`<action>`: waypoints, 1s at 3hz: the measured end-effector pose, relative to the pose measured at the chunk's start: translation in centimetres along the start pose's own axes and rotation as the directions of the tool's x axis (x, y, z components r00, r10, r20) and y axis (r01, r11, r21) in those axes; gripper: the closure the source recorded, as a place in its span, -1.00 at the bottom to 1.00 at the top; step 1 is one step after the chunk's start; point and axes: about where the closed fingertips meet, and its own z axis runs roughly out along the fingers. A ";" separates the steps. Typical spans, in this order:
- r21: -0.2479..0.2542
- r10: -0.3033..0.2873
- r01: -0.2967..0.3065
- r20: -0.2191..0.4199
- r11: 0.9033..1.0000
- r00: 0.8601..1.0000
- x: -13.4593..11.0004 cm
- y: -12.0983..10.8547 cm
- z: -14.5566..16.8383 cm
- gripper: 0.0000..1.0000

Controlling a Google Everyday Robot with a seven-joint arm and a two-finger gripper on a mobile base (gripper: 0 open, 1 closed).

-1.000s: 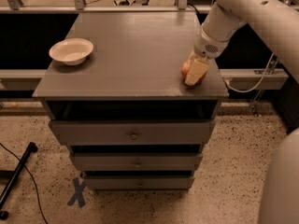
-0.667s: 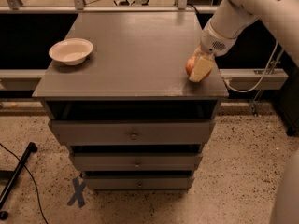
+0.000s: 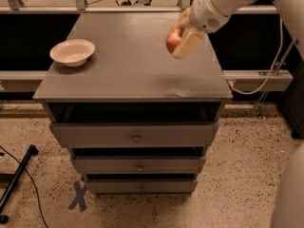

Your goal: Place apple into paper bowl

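Note:
The red apple is held between the cream fingers of my gripper, lifted above the right half of the grey cabinet top. The gripper is shut on the apple, and a finger covers its right side. The off-white paper bowl sits empty near the cabinet's left edge, well to the left of the gripper.
The cabinet has drawers with knobs below its top. A white cable hangs at the right. A black stand leg and a blue X mark lie on the speckled floor.
The gripper has lifted the apple off the cabinet top at the right edge and carried it up and to the left.

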 end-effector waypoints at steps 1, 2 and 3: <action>0.043 -0.045 0.037 0.217 0.998 0.975 -5.8 -3.1 2.2 1.00; 0.059 -0.052 0.037 0.279 0.998 0.959 -7.3 -4.0 2.4 1.00; 0.059 -0.052 0.037 0.279 0.998 0.959 -7.3 -4.0 2.4 1.00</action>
